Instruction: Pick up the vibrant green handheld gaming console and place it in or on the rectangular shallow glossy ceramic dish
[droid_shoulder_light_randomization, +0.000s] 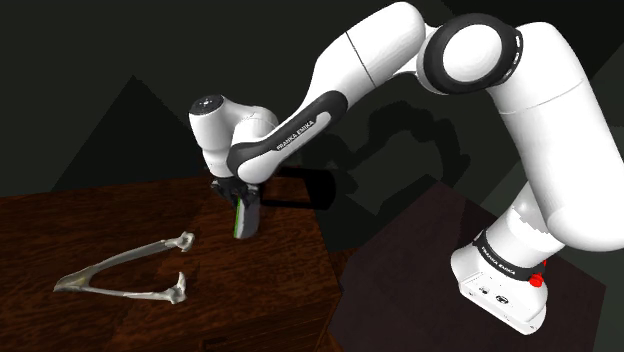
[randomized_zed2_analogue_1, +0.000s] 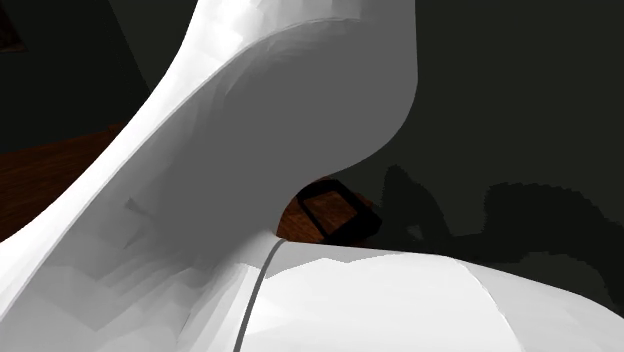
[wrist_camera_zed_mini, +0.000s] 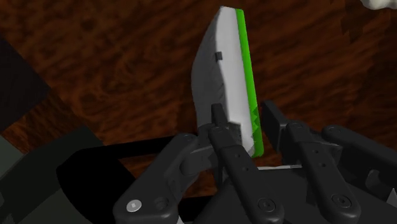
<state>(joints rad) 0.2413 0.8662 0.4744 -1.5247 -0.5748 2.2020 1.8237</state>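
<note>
The game console (wrist_camera_zed_mini: 224, 70) is a flat grey slab with a bright green edge. It sits with one end between the two black fingers of the gripper (wrist_camera_zed_mini: 245, 124), which are not yet closed on its thin sides, and the rest of it juts out ahead of the hand. In the shoulder view the console (droid_shoulder_light_randomization: 240, 225) stands end-down under the gripper (droid_shoulder_light_randomization: 243, 210), on the dark wooden table (droid_shoulder_light_randomization: 150, 215).

The dish (droid_shoulder_light_randomization: 308, 188) is a dark, shallow rectangle sitting just beyond the gripper, toward the shoulder view's right. The second exterior view shows the dish (randomized_zed2_analogue_1: 340, 212) with a black rim and a brownish floor, past the white bulk of the arm (randomized_zed2_analogue_1: 250, 150). A pale forked bone (droid_shoulder_light_randomization: 75, 282) lies on the table well off toward the shoulder view's left.

The pick-up is not done yet, so grasping the console is the step in hand. The next move calls for closing the fingers on the console and lifting it, before a short sideways shift over the rim. The console then needs lowering and probably tilting flatter, so it does not topple from standing on end when the fingers let go.
</note>
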